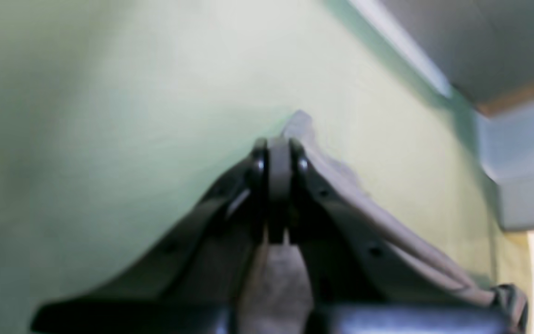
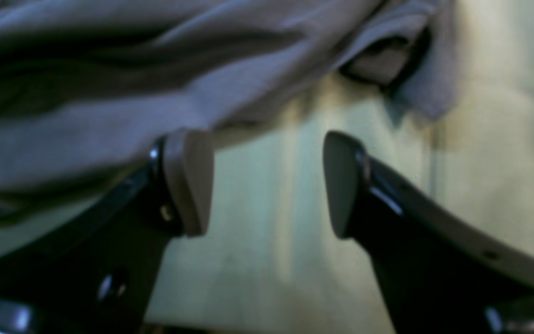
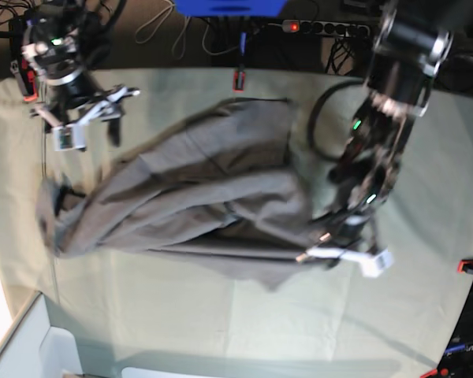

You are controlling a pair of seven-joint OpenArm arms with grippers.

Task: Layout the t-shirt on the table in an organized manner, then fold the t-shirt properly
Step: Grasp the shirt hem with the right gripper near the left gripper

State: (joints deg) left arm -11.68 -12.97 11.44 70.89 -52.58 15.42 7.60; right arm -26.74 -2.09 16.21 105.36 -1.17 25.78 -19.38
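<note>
The table (image 3: 221,331), covered in pale grey-green cloth, fills most of the base view, and small red-orange clips (image 3: 240,79) are seen at its far edge and its right edge. The t-shirt (image 3: 197,197), dark grey and rumpled, is spread across the middle of the table, with long creases running across it from side to side and a bunched end at the left of the base view. No container holding anything can be made out; only a pale box-like corner (image 3: 31,346) is seen at the lower left of that view, and what it holds cannot be told.

The left gripper (image 1: 279,155) is seen in its wrist view with its jaws pressed together on a fold of the t-shirt; grey cloth (image 1: 387,232) trails away from the fingers over the green surface. In the base view this arm is placed at the shirt's right-hand edge, low over the cloth.

The right gripper (image 2: 267,183) is shown with its pads (image 2: 188,181) standing well apart and nothing between them; the shirt's edge (image 2: 155,69) lies just beyond the fingertips, with bare table under the gap. In the base view this gripper is held above the table's far left corner, near the shirt but apart from it.

A black cable loop (image 3: 323,118) lies on the table beside the left arm, and a power strip (image 3: 323,28) is seen beyond the far edge.
</note>
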